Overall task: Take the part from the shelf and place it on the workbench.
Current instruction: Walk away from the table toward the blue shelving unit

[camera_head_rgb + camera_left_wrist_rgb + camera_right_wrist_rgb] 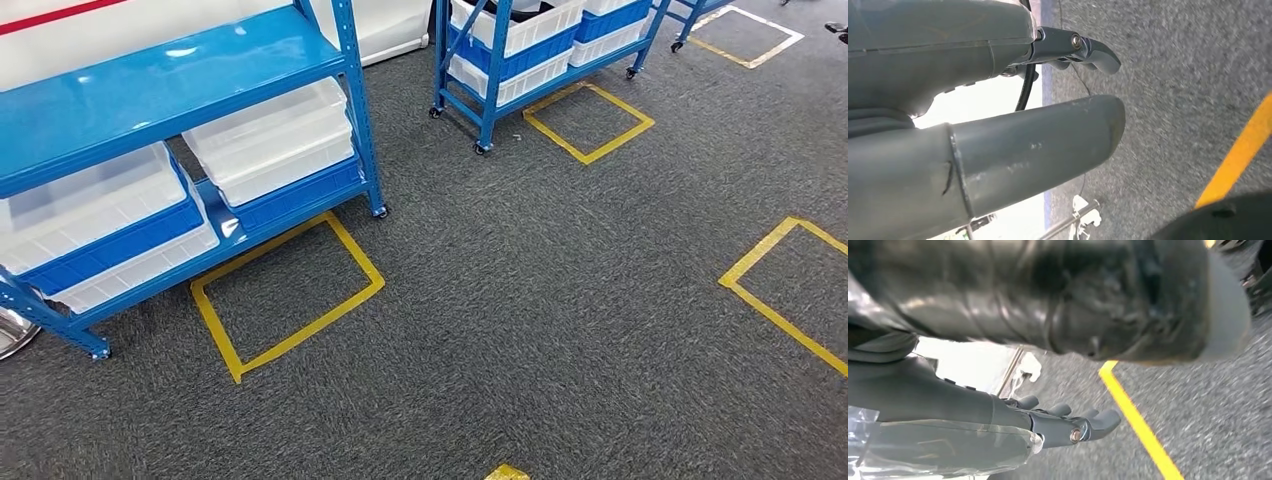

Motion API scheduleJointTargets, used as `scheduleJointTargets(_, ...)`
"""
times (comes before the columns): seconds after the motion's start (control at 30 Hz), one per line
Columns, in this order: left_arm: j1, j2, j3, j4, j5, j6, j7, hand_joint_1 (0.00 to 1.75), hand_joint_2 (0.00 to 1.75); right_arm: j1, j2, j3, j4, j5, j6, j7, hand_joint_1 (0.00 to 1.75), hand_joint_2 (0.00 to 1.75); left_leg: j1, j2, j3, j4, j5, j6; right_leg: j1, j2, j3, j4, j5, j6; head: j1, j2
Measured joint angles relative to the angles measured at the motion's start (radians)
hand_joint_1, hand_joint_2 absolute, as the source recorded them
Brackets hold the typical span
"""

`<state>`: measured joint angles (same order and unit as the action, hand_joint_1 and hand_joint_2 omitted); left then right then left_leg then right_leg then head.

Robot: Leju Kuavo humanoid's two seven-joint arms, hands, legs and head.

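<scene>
Grey carpet (560, 300) marked with yellow tape squares (288, 290) spreads across the head view. A blue shelf (170, 90) stands at the left carrying white bins (275, 135); which part is to be taken cannot be told. The left hand (1048, 100) hangs above the carpet, thumb and fingers apart, holding nothing. The right hand (1063, 422) likewise hangs with fingers extended, empty, near a tape line.

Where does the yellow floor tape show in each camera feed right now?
Head view: yellow tape marks squares on the floor, one just in front of the blue shelf.
Left wrist view: one stripe beyond the left hand.
Right wrist view: one stripe beyond the right hand.
Shared landmark: the grey carpet.
</scene>
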<state>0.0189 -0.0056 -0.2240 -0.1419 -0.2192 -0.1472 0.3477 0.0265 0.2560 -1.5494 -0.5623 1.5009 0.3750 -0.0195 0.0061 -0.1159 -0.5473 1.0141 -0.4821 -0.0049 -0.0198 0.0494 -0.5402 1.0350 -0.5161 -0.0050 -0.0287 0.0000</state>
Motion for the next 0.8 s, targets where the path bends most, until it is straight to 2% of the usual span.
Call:
scheduleJointTargets(0.03,0.0,-0.001,0.0,0.0,0.0,0.0,0.0,0.0,0.0,0.0,0.0,0.0,0.0,0.0,0.0,0.0,0.0,0.0,0.0,0.016,-0.008,0.017,-0.012,-0.005,-0.001,-0.013,0.001,-0.004,0.002,-0.008,-0.002,0.0)
scheduleJointTargets(0.1,-0.004,-0.003,-0.001,0.0,-0.001,-0.001,-0.003,0.0,0.87,0.002,0.001,0.0,0.0,-0.002,0.0,0.0,0.0,0.0,0.001,0.069,-0.051,0.111,-0.069,-0.012,0.0,-0.041,0.002,-0.009,0.004,-0.019,-0.004,0.0)
scheduleJointTargets(0.13,-0.006,-0.003,-0.002,0.0,-0.002,-0.002,-0.006,0.0,1.31,0.003,0.0,0.0,0.0,-0.003,0.0,0.0,0.0,0.0,0.001,0.09,-0.085,0.18,-0.105,-0.016,0.002,-0.055,0.001,-0.009,0.003,-0.022,-0.006,0.0)
scheduleJointTargets(0.17,-0.007,-0.004,-0.003,0.0,-0.003,-0.003,-0.01,0.0,1.75,0.004,0.001,0.0,0.0,-0.005,0.0,0.0,0.0,0.0,0.003,0.101,-0.116,0.245,-0.131,-0.019,0.004,-0.071,0.001,-0.009,0.002,-0.024,-0.005,0.0)
scheduleJointTargets(0.2,-0.006,-0.004,-0.004,0.0,-0.004,-0.004,-0.014,0.0,1.75,0.004,0.001,0.0,0.0,-0.007,0.0,0.0,0.0,0.0,0.004,0.106,-0.134,0.284,-0.14,-0.02,0.006,-0.086,0.001,-0.009,0.0,-0.025,-0.005,0.0)
scheduleJointTargets(0.23,-0.005,-0.004,-0.006,0.0,-0.006,-0.006,-0.018,0.0,1.75,0.004,0.001,0.0,0.0,-0.008,0.0,0.0,0.0,0.0,0.004,0.109,-0.133,0.286,-0.13,-0.02,0.008,-0.1,0.003,-0.009,-0.002,-0.026,-0.005,0.0)
scheduleJointTargets(0.27,-0.004,-0.004,-0.007,0.0,-0.008,-0.008,-0.021,0.0,1.75,0.003,0.001,0.0,0.0,-0.01,0.0,0.0,0.0,0.0,0.004,0.114,-0.111,0.246,-0.101,-0.017,0.009,-0.112,0.006,-0.009,-0.004,-0.025,-0.005,0.0)
scheduleJointTargets(0.3,-0.003,-0.004,-0.007,0.0,-0.01,-0.01,-0.023,0.0,1.75,0.002,0.001,0.0,0.001,-0.011,0.0,0.0,0.0,0.0,0.002,0.126,-0.073,0.175,-0.063,-0.011,0.01,-0.123,0.01,-0.009,-0.007,-0.024,-0.005,0.0)
scheduleJointTargets(0.33,-0.002,-0.003,-0.008,0.0,-0.011,-0.012,-0.025,0.0,1.75,0.002,0.001,0.0,0.001,-0.012,0.0,0.0,0.0,0.0,-0.003,0.151,-0.033,0.1,-0.035,-0.002,0.011,-0.133,0.015,-0.009,-0.01,-0.021,-0.005,0.0)
scheduleJointTargets(0.37,-0.002,-0.002,-0.008,0.0,-0.012,-0.013,-0.027,0.0,1.75,0.002,0.002,0.0,0.001,-0.013,0.0,0.0,0.0,0.0,-0.007,0.173,-0.003,0.041,-0.016,0.006,0.012,-0.142,0.018,-0.009,-0.012,-0.018,-0.005,0.0)
scheduleJointTargets(0.4,-0.002,-0.002,-0.008,0.0,-0.013,-0.014,-0.028,0.0,1.75,0.001,0.003,0.0,0.002,-0.014,0.0,0.0,0.0,0.0,-0.013,0.188,0.012,0.007,-0.008,0.014,0.012,-0.152,0.021,-0.009,-0.015,-0.013,-0.004,0.0)
scheduleJointTargets(0.43,-0.002,-0.001,-0.009,0.0,-0.013,-0.014,-0.028,0.0,1.75,0.0,0.004,0.0,0.002,-0.014,0.0,0.0,0.0,0.0,-0.017,0.194,0.014,-0.004,-0.009,0.02,0.012,-0.161,0.024,-0.01,-0.016,-0.008,-0.004,0.0)
scheduleJointTargets(0.5,0.001,-0.001,-0.011,0.0,-0.013,-0.015,-0.029,0.0,1.75,-0.005,0.005,0.0,0.003,-0.014,0.0,0.0,0.0,0.0,-0.015,0.171,0.016,-0.014,-0.001,0.028,0.011,-0.176,0.032,-0.014,-0.018,0.004,-0.005,0.0)
scheduleJointTargets(0.53,0.001,-0.002,-0.012,0.0,-0.013,-0.015,-0.029,0.0,1.75,-0.006,0.005,0.0,0.003,-0.014,0.0,0.0,0.0,0.0,-0.011,0.16,0.022,-0.024,0.005,0.033,0.011,-0.164,0.034,-0.009,-0.025,0.009,-0.003,0.0)
scheduleJointTargets(0.57,0.0,-0.002,-0.013,0.0,-0.013,-0.015,-0.03,0.0,1.75,-0.006,0.005,0.0,0.003,-0.014,0.0,0.001,0.0,0.44,-0.007,0.149,0.027,-0.033,0.011,0.039,0.01,-0.14,0.026,0.013,-0.043,0.014,-0.002,0.0)
scheduleJointTargets(0.6,-0.002,-0.003,-0.014,0.0,-0.014,-0.015,-0.03,0.0,1.75,-0.006,0.004,0.0,0.003,-0.014,0.0,0.001,0.0,0.87,-0.002,0.138,0.031,-0.04,0.017,0.043,0.009,-0.108,0.007,0.057,-0.071,0.019,0.0,0.0)
scheduleJointTargets(0.63,-0.004,-0.004,-0.015,0.0,-0.015,-0.014,-0.03,0.0,1.75,-0.004,0.004,0.0,0.004,-0.014,0.0,0.001,0.0,1.31,-0.003,0.127,0.031,-0.041,0.018,0.045,0.007,-0.078,-0.024,0.12,-0.103,0.021,0.001,0.0)
scheduleJointTargets(0.67,-0.004,-0.004,-0.016,0.0,-0.016,-0.014,-0.03,0.0,1.75,-0.003,0.004,0.0,0.004,-0.014,0.0,0.002,0.0,1.75,-0.003,0.115,0.028,-0.04,0.019,0.046,0.005,-0.061,-0.059,0.187,-0.132,0.022,0.001,0.0)
scheduleJointTargets(0.7,-0.004,-0.004,-0.017,0.0,-0.019,-0.012,-0.03,0.0,1.75,-0.002,0.004,-0.001,0.005,-0.014,-0.001,0.002,0.0,1.75,-0.003,0.102,0.027,-0.038,0.018,0.046,0.004,-0.055,-0.087,0.237,-0.145,0.024,0.001,0.0)
scheduleJointTargets(0.73,-0.003,-0.004,-0.019,0.0,-0.021,-0.01,-0.03,0.0,1.75,-0.001,0.003,0.0,0.005,-0.014,-0.002,0.003,0.0,1.75,-0.003,0.088,0.027,-0.035,0.017,0.046,0.004,-0.053,-0.101,0.255,-0.138,0.025,0.001,0.0)
scheduleJointTargets(0.77,-0.003,-0.005,-0.02,0.0,-0.023,-0.009,-0.03,0.0,1.75,0.0,0.003,0.0,0.005,-0.015,-0.002,0.003,0.0,1.75,-0.002,0.073,0.027,-0.031,0.015,0.043,0.003,-0.051,-0.094,0.231,-0.108,0.026,0.001,0.0)
scheduleJointTargets(0.8,-0.003,-0.006,-0.022,0.0,-0.024,-0.007,-0.03,0.0,1.75,0.0,0.002,0.0,0.005,-0.015,-0.003,0.003,0.0,1.75,-0.001,0.058,0.027,-0.026,0.012,0.04,0.001,-0.043,-0.07,0.171,-0.065,0.026,0.001,0.0)
